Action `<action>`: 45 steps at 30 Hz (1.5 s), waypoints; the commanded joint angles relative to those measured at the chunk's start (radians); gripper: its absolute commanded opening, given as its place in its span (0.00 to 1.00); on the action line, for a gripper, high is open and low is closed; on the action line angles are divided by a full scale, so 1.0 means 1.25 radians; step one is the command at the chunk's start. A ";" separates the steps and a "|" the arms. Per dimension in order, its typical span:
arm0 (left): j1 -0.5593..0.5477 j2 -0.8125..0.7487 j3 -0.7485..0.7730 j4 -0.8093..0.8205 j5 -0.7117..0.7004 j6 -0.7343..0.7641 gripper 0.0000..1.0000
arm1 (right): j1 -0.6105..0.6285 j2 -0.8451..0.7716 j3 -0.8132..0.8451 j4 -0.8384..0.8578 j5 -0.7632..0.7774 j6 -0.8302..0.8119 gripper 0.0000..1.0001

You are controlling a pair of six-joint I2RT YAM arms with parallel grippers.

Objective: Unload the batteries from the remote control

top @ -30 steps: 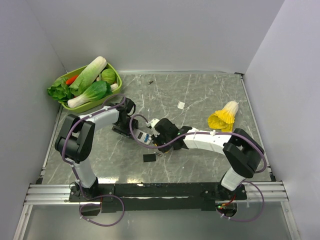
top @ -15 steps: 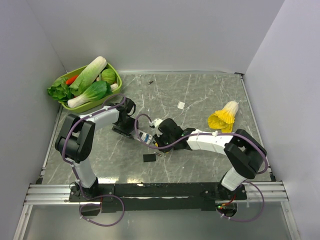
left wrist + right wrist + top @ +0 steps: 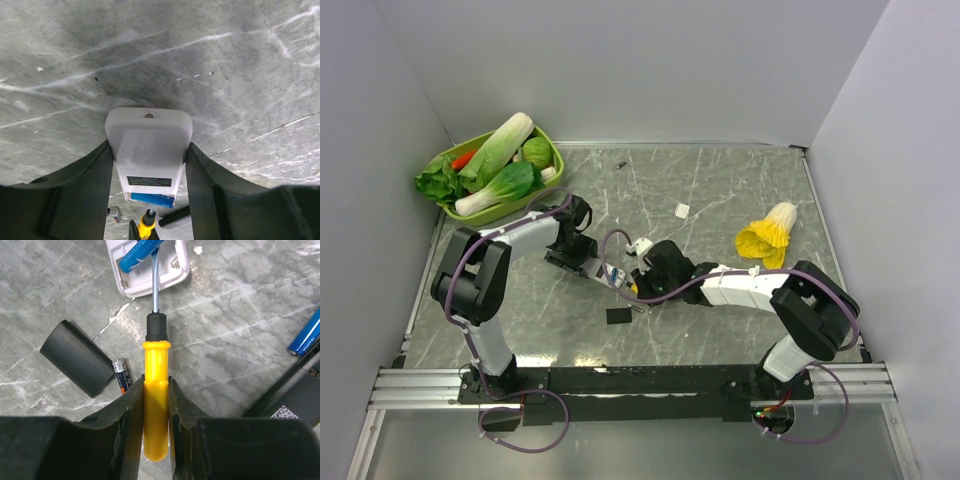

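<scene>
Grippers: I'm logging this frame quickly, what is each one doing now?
Left gripper: closed on the white remote.
Right gripper: closed on the yellow screwdriver.

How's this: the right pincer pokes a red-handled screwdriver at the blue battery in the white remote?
The handle is yellow, not red, per the right wrist view; the right pincer does poke the screwdriver at the blue battery in the white remote.

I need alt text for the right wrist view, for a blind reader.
The right gripper holds a yellow screwdriver, its tip at a blue battery in the open white remote. A black cover and a dark battery lie at the left, another blue battery at the right.
</scene>
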State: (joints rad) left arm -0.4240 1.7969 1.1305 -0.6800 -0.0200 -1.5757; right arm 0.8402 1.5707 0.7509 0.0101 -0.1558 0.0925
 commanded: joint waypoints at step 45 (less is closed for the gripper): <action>-0.025 0.050 -0.029 0.037 0.038 -0.003 0.01 | -0.079 -0.062 -0.215 0.414 -0.182 0.037 0.00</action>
State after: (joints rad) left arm -0.4339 1.7981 1.1297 -0.6598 -0.0021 -1.5681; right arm 0.7452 1.5482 0.5125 0.4206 -0.3408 0.1665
